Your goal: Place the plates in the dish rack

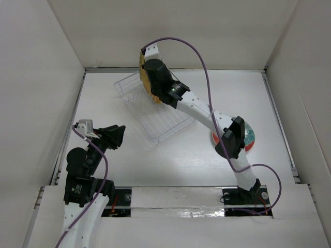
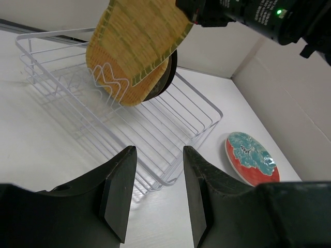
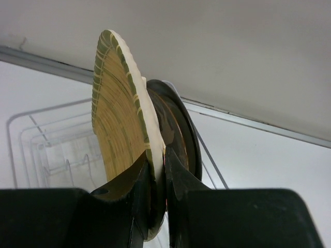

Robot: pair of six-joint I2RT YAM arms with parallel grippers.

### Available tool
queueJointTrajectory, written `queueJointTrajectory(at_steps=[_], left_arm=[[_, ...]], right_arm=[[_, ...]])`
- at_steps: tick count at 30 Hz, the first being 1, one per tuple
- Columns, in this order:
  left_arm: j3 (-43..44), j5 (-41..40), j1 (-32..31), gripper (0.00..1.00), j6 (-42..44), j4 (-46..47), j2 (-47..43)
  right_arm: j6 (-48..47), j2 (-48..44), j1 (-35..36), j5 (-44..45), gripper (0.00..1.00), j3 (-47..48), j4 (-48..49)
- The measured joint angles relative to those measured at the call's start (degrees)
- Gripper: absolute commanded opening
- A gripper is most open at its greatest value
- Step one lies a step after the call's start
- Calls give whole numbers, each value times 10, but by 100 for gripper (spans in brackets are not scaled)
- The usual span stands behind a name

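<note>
1. We see the right claw closed on the rim of the yellow plate, with one finger pressed to each face.
2. The yellow plate is held on edge and tilted over the far end of the rack. Its lower edge is close to the upright prongs, but we cannot tell whether it rests on the wires.
3. A dark plate stands on edge in the rack just behind the yellow plate, close against its back.
4. A teal plate with a red rim lies flat on the counter, to the right of the rack and apart from it. From above, we find it partly covered by the right arm.
5. The left claw hangs with its fingers spread and nothing between them. It is above the counter near the rack's near corner and points toward the rack.
</note>
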Motion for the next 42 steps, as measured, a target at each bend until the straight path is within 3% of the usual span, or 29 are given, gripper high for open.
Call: queueJointTrajectory(at_steps=[28,32,36,42], left_arm=[[0,-4,-7,38,0,-2,-3],[0,-4,-7,38,0,-2,-3],[0,-4,-7,38,0,-2,-3],[0,-5,-7,38,0,-2,-2]], right_arm=[[-2,109,-6,-16,0,1,38],[1,110,-7,-20,27,-13,58],[19,110,-8,-29,48,-38,76],[30,103,-8,-34,56,-54,78]])
